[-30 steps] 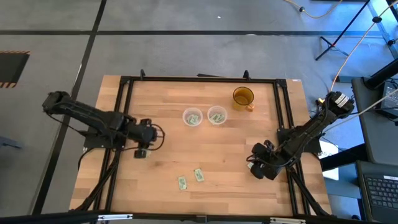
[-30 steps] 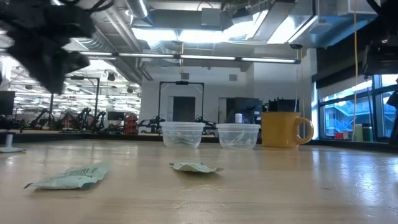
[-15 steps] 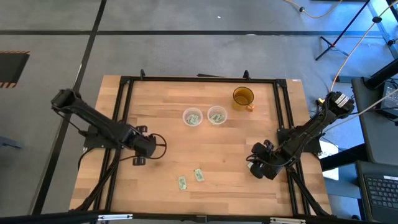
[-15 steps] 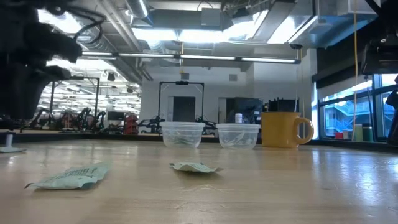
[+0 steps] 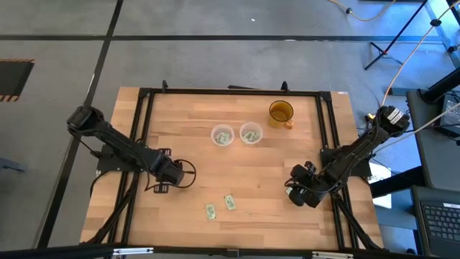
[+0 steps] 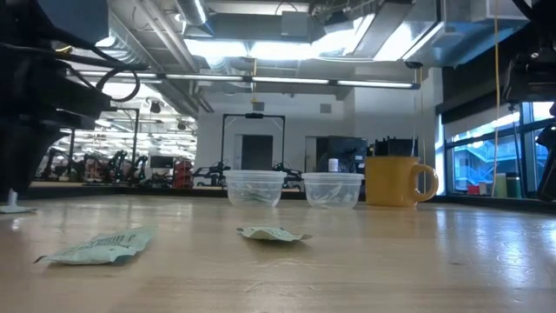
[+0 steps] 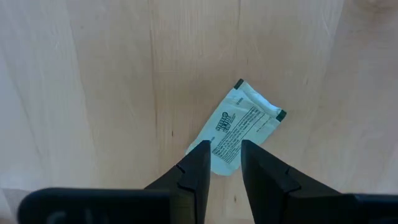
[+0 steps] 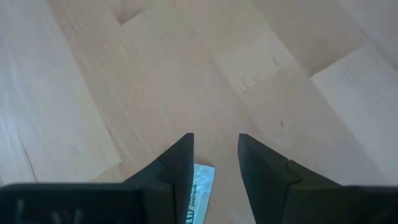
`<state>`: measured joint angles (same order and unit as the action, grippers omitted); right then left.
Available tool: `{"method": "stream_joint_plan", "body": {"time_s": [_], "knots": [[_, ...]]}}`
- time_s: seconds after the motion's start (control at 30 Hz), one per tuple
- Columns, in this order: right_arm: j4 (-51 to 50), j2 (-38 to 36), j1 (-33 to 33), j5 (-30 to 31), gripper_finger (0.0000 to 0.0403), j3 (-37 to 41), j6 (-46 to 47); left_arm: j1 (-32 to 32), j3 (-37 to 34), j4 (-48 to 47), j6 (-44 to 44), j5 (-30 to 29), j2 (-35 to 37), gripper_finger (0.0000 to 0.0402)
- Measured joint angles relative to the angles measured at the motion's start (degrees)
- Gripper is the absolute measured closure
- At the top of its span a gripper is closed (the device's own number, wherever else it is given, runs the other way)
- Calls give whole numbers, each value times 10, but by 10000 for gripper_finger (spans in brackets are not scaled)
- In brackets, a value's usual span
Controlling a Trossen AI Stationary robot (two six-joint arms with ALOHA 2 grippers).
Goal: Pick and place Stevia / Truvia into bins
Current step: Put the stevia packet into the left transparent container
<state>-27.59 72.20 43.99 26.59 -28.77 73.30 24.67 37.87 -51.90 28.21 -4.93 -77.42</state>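
Observation:
Two pale green sachets lie flat on the wooden table near its near edge, one (image 5: 210, 211) (image 6: 95, 245) and another (image 5: 230, 203) (image 6: 272, 233). Two clear cups (image 5: 222, 135) (image 5: 250, 134) stand mid-table, each with sachets inside. My left gripper (image 5: 172, 175) hovers left of the loose sachets, open by a narrow gap. In its wrist view the gripper (image 7: 225, 163) points down at a sachet (image 7: 244, 126) on the wood just beyond the fingertips. My right gripper (image 5: 298, 191) (image 8: 216, 155) waits open near the right edge. A sachet's corner (image 8: 200, 190) shows far back between its fingers. My right gripper has a sachet's corner (image 8: 198, 194) showing far back between its open fingers. I cannot tell whether that sachet touches the fingers or lies on the table under them.
An amber-yellow cup with a handle (image 5: 281, 112) (image 6: 395, 180) stands right of the clear cups near the far edge. A black frame (image 5: 230, 91) runs along the table's far and side edges. Bare wood lies between the cups and the loose sachets.
My left gripper has moved toward the table's near edge and down, closing on the two loose sachets. My right arm and the sachets have kept still.

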Motion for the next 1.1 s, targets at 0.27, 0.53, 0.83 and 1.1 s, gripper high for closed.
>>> {"method": "stream_joint_plan", "body": {"time_s": [0.27,0.53,0.83,1.1], "knots": [[0,0,0,2,275,0,0,0,0,16,11,0,-25,330],[1,0,0,8,275,0,0,-1,2,29,11,23,-70,321],[0,0,0,10,275,0,0,0,2,33,1,35,-80,382],[0,0,0,10,275,0,0,-1,2,36,0,34,-79,399]]}}
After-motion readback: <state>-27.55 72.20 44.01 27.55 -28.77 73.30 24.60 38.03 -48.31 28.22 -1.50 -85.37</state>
